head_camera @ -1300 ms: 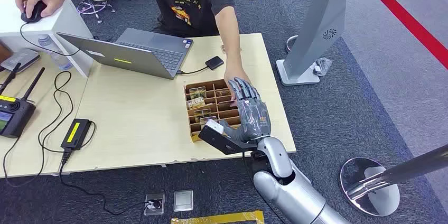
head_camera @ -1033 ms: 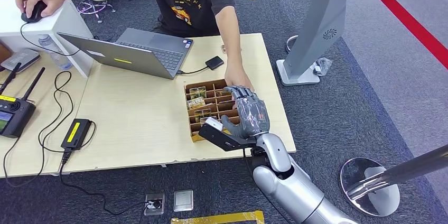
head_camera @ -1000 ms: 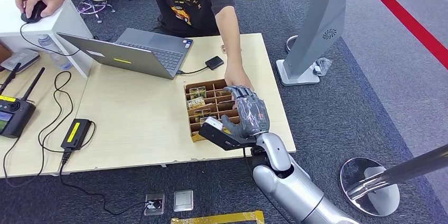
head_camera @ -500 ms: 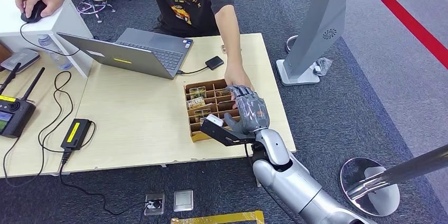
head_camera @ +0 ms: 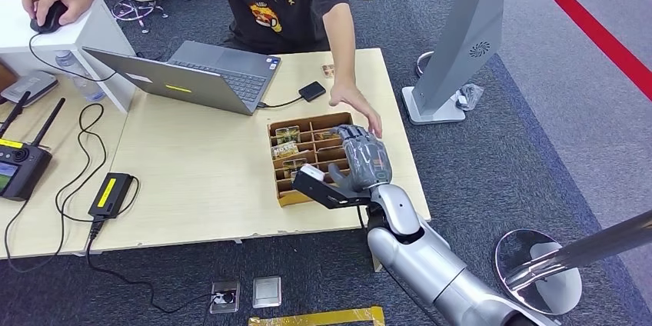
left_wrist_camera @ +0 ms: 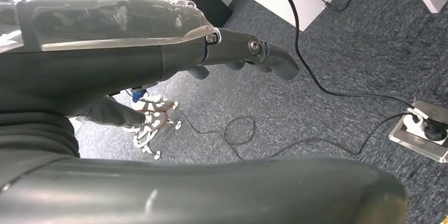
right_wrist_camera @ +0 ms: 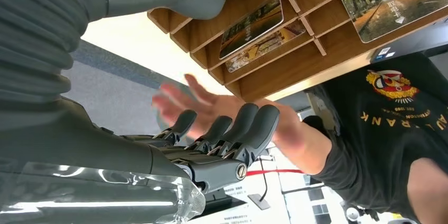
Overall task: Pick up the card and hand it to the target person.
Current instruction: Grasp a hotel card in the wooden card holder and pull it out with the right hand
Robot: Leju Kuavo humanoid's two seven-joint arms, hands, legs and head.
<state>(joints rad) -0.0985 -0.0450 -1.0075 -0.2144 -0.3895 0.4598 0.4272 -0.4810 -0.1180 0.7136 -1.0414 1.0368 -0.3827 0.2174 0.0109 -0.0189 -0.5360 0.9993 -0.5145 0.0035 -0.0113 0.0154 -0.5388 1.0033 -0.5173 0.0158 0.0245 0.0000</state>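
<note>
Bright, even indoor light from overhead, with soft short shadows beside the laptop (head_camera: pixel 204 74) on the pale table (head_camera: pixel 192 172). Sharp focus across the head view. Motion blur on the person's hand (right_wrist_camera: pixel 198 105) in the right wrist view. White glare on the right hand (right_wrist_camera: pixel 132 182) cover.

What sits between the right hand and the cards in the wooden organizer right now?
Nothing visible. The right hand hovers over the wooden organizer, holding nothing, and the cards lie exposed in their compartments. The person's hand is raised just beyond the organizer's far edge, not over the cards.
</note>
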